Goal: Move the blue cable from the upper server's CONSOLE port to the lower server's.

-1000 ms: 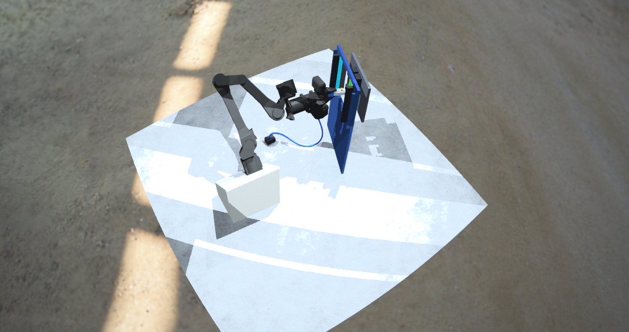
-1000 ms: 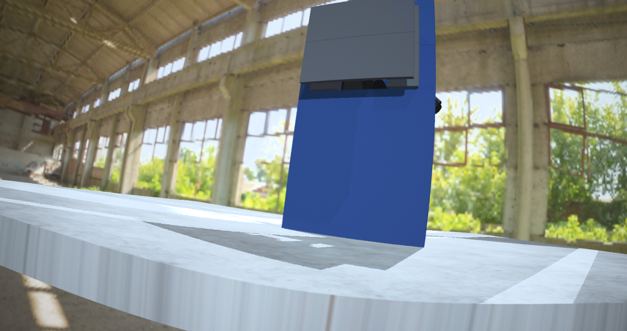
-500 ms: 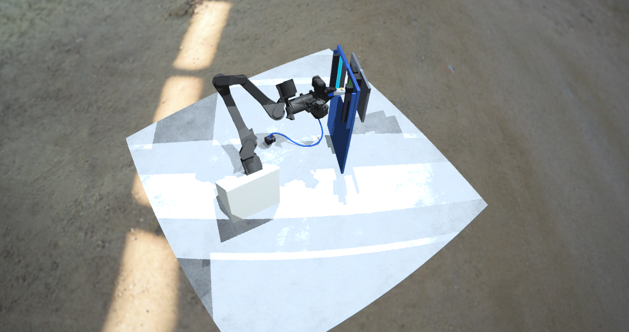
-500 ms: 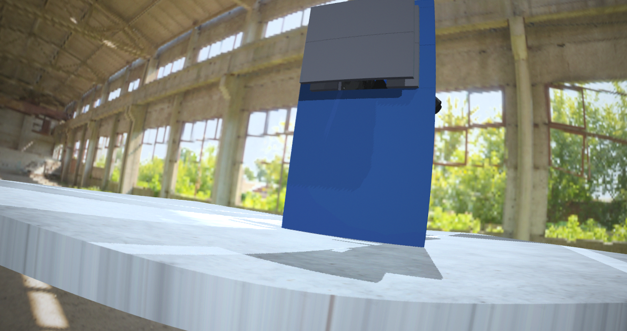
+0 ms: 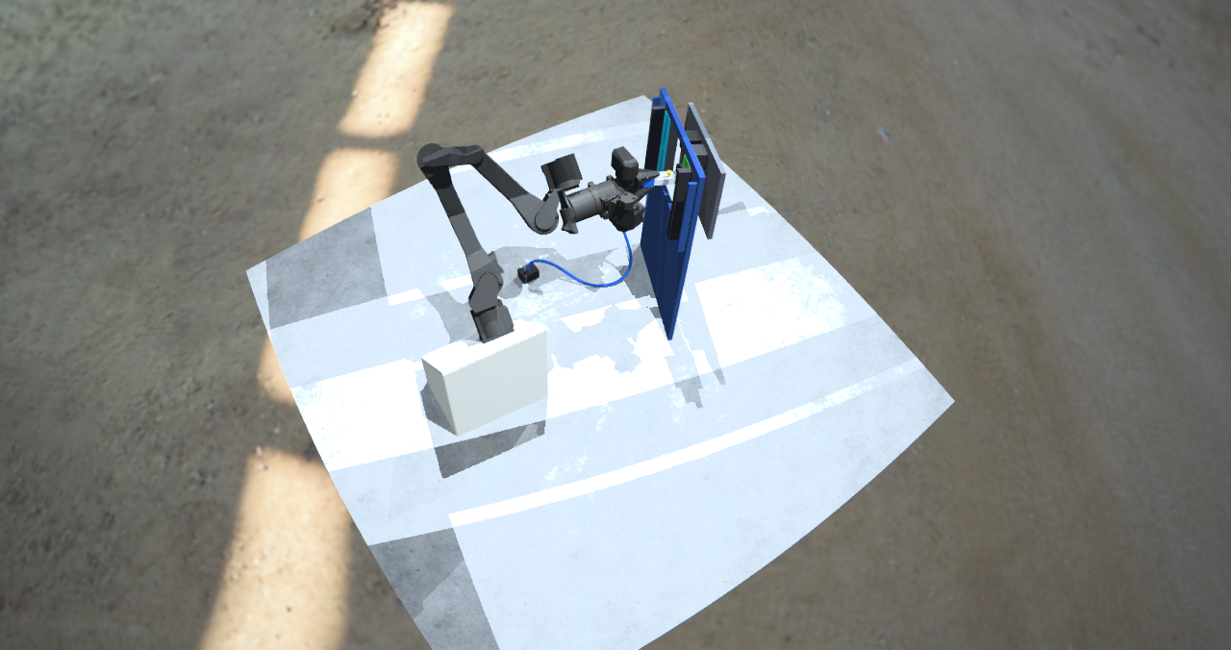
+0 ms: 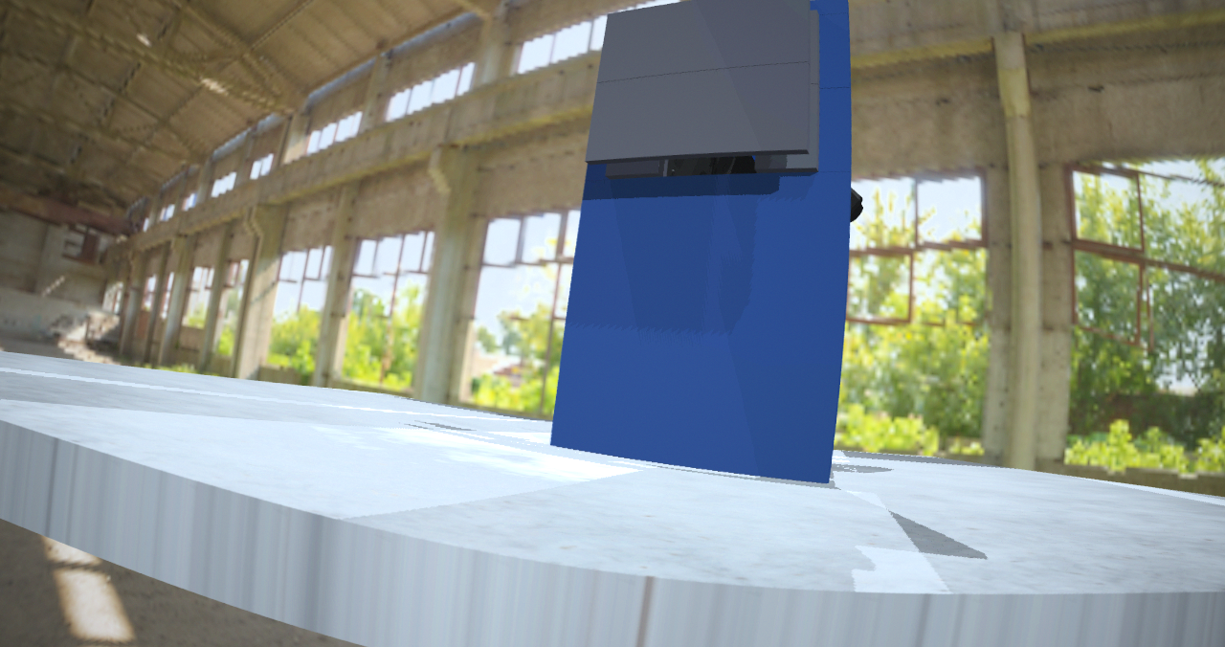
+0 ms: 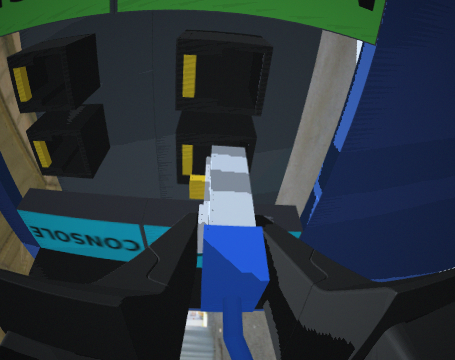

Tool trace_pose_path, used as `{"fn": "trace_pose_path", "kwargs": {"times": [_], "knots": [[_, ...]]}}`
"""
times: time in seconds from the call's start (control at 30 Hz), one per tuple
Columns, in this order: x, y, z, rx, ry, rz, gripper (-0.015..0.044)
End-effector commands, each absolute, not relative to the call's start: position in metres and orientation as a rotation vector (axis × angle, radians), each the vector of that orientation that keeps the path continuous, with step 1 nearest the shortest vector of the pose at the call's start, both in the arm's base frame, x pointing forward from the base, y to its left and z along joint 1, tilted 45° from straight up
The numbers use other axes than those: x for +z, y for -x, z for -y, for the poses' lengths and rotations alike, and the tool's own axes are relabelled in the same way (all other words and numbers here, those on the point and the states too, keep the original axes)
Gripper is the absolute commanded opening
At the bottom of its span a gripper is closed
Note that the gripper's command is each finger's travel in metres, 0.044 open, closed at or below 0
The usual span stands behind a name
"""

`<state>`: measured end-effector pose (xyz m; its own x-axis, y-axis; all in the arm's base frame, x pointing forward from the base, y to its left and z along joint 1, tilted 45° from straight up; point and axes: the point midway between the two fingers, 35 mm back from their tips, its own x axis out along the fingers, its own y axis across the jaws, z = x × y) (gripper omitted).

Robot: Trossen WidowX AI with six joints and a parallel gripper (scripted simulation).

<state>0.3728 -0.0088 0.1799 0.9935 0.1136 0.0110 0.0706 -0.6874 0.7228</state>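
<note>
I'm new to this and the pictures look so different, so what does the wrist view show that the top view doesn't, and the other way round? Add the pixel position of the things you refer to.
Only wrist: the readable word CONSOLE (image 7: 85, 238) on a teal strip.

Only top: the pale block (image 5: 494, 379) under the arm (image 5: 463, 229), and the small black box (image 5: 528, 273) at the cable's far end.

Both: the gripper (image 5: 658, 178) (image 7: 225, 224) shut on the plug (image 5: 665, 178) (image 7: 233, 200), and part of the blue cable (image 5: 631, 254) (image 7: 233, 325).

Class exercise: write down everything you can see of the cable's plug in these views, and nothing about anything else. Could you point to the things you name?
The plug (image 5: 663, 178) (image 7: 232, 225) has a blocky blue rear and a long, pale grey-white front, both plastic-looking, with a small yellow piece at one side. The blue cable leaves its rear. The claw (image 5: 659, 177) (image 7: 225, 224) grips it; its front points toward the port blocks, overlapping one in the wrist view.
</note>
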Motion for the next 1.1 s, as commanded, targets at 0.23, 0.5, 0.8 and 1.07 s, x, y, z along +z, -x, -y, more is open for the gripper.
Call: {"fn": "trace_pose_path", "kwargs": {"times": [0.23, 0.5, 0.8, 1.07], "knots": [[0.1779, -0.3743, 0.0104, 0.068, -2.336, -0.118, 0.0], [0.1766, -0.3741, 0.0106, 0.068, -2.336, -0.118, 0.0], [0.1749, -0.3737, 0.0109, 0.068, -2.336, -0.119, 0.0], [0.1735, -0.3733, 0.0111, 0.067, -2.336, -0.12, 0.0]]}}
